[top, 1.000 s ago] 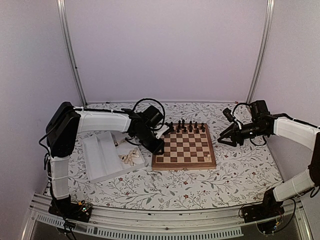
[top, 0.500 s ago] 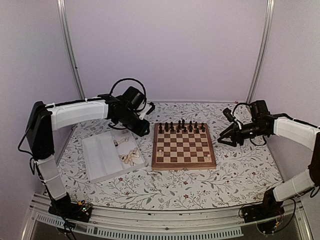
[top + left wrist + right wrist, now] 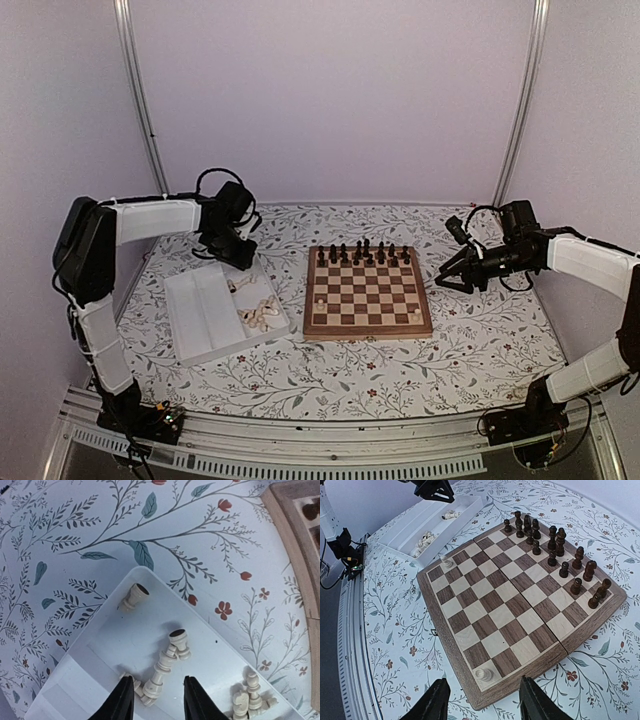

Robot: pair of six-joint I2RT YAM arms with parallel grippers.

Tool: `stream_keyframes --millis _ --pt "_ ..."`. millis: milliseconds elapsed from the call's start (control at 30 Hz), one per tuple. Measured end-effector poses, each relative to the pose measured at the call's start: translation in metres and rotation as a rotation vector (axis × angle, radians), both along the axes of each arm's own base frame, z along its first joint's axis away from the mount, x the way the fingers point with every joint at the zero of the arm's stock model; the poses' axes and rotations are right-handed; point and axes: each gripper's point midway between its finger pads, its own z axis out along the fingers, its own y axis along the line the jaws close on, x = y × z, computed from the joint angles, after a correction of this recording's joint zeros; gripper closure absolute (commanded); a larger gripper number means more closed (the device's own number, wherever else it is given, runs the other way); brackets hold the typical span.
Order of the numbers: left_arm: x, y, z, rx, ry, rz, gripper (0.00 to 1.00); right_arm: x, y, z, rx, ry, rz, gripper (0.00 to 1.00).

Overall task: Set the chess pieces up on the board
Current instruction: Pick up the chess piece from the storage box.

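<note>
The board (image 3: 368,292) lies flat at the centre of the flower-patterned counter (image 3: 450,350), fold seam running across its middle. Dark chessmen (image 3: 364,254) fill the two far ranks, at 12 o'clock on the board. Two of the chess pieces (image 3: 483,674) stand upright on the board: one on the near corner square at 5 o'clock in the top view, the other (image 3: 445,561) on the left edge file at about 9 o'clock. The remaining pale pieces lie in the white tray (image 3: 195,318), which sits at 9 o'clock from the board, just beside its left edge, not touching. Most are heaped on their sides (image 3: 260,316) in the tray's right compartment near its front end; one or two (image 3: 238,284) lie apart toward the far end. The left wrist view shows one piece (image 3: 134,596) tipped near the tray corner, and a tangled cluster (image 3: 165,667) lower down. The left gripper (image 3: 238,256) hangs above the far end of the tray, at 10 o'clock from the board; its fingers (image 3: 121,703) stand partly apart with nothing between them, directly over the cluster. The right gripper (image 3: 450,272) hovers off the board's right edge at 3 o'clock, well clear of the counter; its fingers (image 3: 436,702) are spread wide and hold nothing.
</note>
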Motion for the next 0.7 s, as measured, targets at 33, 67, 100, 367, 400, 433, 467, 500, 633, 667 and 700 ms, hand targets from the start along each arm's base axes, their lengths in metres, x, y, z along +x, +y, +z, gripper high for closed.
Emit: stream_keyframes --millis 33,67,100,367,400,433,467,500,633,667,700 --pt "0.004 0.002 -0.005 0.003 0.005 0.008 0.64 0.0 0.0 0.0 0.0 -0.001 0.001 0.5" --pt "0.006 0.004 -0.011 0.006 0.011 0.013 0.64 0.0 0.0 0.0 0.0 -0.002 0.001 0.5" --pt "0.008 0.005 -0.017 0.01 0.018 0.017 0.64 0.0 0.0 0.0 -0.001 -0.002 0.001 0.5" --pt "0.012 0.002 -0.046 0.009 0.067 0.007 0.62 0.0 0.0 0.0 -0.002 -0.003 0.002 0.5" --pt "0.011 0.001 -0.046 0.007 0.068 0.006 0.61 0.0 0.0 0.0 -0.002 -0.003 0.002 0.5" --pt "0.011 0.001 -0.046 0.004 0.069 0.005 0.61 0.0 0.0 0.0 -0.002 -0.004 0.003 0.5" --pt "0.011 0.0 -0.046 0.002 0.07 0.003 0.6 0.0 0.0 0.0 -0.002 -0.004 0.003 0.5" --pt "0.011 0.0 -0.046 0.001 0.073 0.0 0.6 0.0 0.0 0.0 -0.002 -0.004 0.003 0.5" --pt "0.006 0.0 -0.049 -0.001 0.088 -0.017 0.6 0.0 0.0 0.0 -0.002 -0.005 0.004 0.5" --pt "0.003 0.001 -0.051 0.003 0.096 -0.021 0.6 0.0 0.0 0.0 -0.002 -0.005 0.004 0.5" --pt "0.001 0.001 -0.054 0.005 0.104 -0.022 0.61 0.0 0.0 0.0 -0.002 -0.005 0.004 0.5"
